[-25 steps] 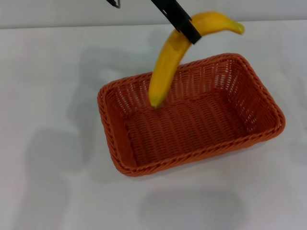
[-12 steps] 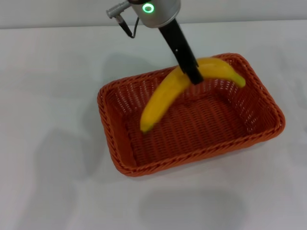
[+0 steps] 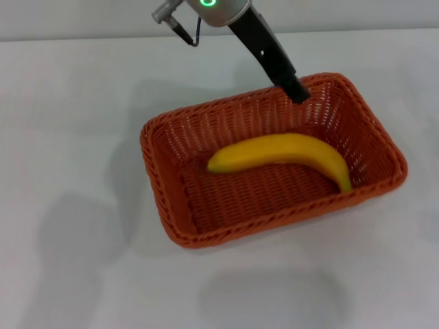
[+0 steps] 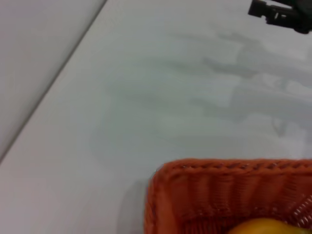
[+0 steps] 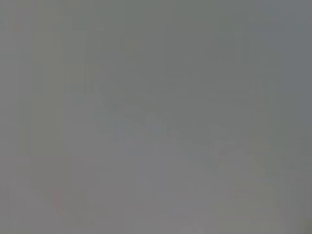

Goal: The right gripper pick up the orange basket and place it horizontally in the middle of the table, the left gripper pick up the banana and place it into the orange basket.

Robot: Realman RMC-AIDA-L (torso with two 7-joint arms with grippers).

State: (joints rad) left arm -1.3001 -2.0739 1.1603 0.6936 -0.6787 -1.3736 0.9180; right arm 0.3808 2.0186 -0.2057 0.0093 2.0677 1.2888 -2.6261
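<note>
- One banana (image 3: 285, 152) lies flat inside the basket (image 3: 164, 205), on its woven floor. Its thin end rests against the wall nearest the surface's right edge.
- The basket sits in the middle of the surface (image 3: 68, 226), long side across.
- The left gripper (image 3: 299, 94) hangs above the basket's far rim, apart from the banana. It holds nothing. I cannot tell if its jaws are open or closed.
- The right gripper is not in view.
- Both steps look done, I think.
- The banana seems light, soft and smooth, so a hard squeeze could bruise it. Its thick middle looks like the best place to hold.
- The basket looks light and stiff. Its braided rim would be good to grab.
</note>
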